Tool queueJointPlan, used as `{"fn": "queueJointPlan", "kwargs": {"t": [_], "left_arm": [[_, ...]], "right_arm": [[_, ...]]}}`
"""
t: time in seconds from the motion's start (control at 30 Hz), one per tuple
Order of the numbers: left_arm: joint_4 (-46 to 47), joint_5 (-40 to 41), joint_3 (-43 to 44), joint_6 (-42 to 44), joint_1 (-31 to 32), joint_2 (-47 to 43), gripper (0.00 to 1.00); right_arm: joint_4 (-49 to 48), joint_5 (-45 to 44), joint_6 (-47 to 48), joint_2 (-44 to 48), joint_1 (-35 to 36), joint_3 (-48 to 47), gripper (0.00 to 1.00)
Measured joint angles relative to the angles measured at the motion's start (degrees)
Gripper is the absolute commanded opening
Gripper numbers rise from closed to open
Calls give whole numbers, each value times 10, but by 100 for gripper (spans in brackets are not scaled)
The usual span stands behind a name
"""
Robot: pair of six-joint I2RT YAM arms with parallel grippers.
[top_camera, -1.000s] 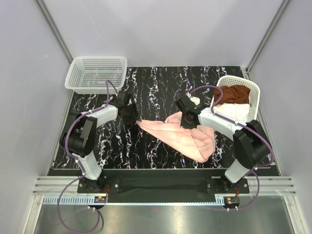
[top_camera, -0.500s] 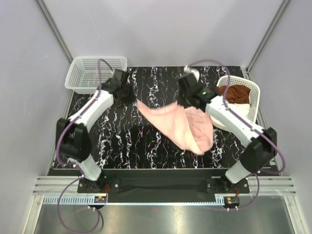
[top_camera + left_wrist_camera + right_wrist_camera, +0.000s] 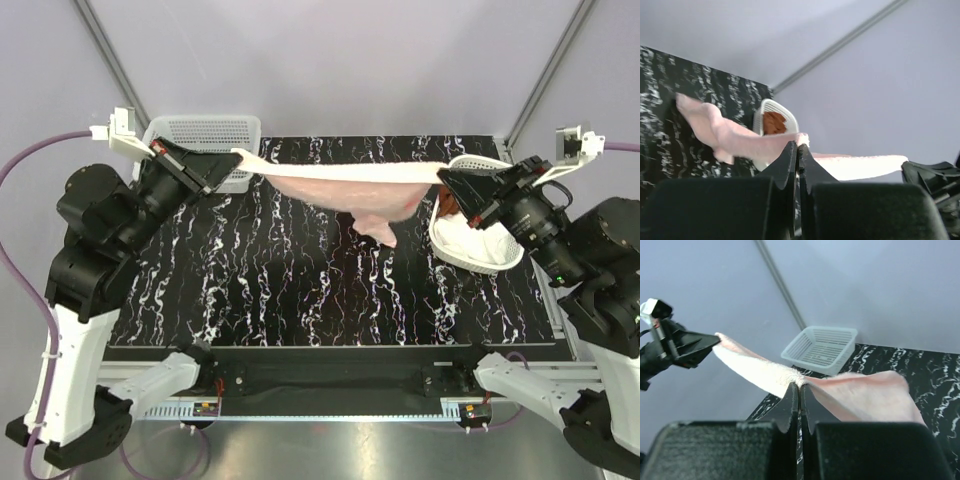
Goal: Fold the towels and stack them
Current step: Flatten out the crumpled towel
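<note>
Both arms are now reaching high above the black marbled table (image 3: 250,290), holding the pale pink towel (image 3: 340,185) stretched between them in the air over the far half of the table. A moment ago this towel was lying crumpled at the middle of the table, with both arms low over it and the left jaws not yet closed.

The left gripper (image 3: 228,160) is now pinched fully closed on one end of the towel. The right gripper (image 3: 445,180) is clamped tight on the other end. The top edge is running nearly straight between them, while a loose fold is hanging down towards the right of centre, clear of the table.

This probably means the towel is being shaken open so it can be laid flat. No fold has been made yet and nothing is stacked.

There are two white mesh baskets. The empty-looking basket (image 3: 205,128) is sitting at the far left corner of the table, partly hidden behind the left arm. The second basket (image 3: 505,258) is tipped against the right edge, holding the white towel (image 3: 478,240) and, behind it, the rust-brown towel (image 3: 774,122), both still unfolded and waiting.
</note>
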State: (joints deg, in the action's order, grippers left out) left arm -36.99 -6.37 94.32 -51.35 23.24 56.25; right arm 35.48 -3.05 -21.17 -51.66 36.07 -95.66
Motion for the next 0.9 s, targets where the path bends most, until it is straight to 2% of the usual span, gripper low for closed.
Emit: {"fn": "queueJointPlan", "kwargs": {"t": [0.13, 0.27, 0.43, 0.63, 0.9], "left_arm": [[-3, 10, -4, -25, 42, 1, 0], [-45, 53, -2, -38, 86, 9, 0], [-87, 89, 3, -61, 92, -14, 0], [-101, 95, 30, -88, 93, -65, 0], [-93, 75, 65, -126, 94, -107, 0]], "right_arm": [[-25, 55, -8, 17, -2, 30, 0], [-24, 104, -20, 12, -2, 50, 0], [-22, 187, -30, 2, -2, 36, 0], [-36, 304, -52, 8, -2, 0, 0], [-133, 393, -122, 49, -2, 19, 0]]}}
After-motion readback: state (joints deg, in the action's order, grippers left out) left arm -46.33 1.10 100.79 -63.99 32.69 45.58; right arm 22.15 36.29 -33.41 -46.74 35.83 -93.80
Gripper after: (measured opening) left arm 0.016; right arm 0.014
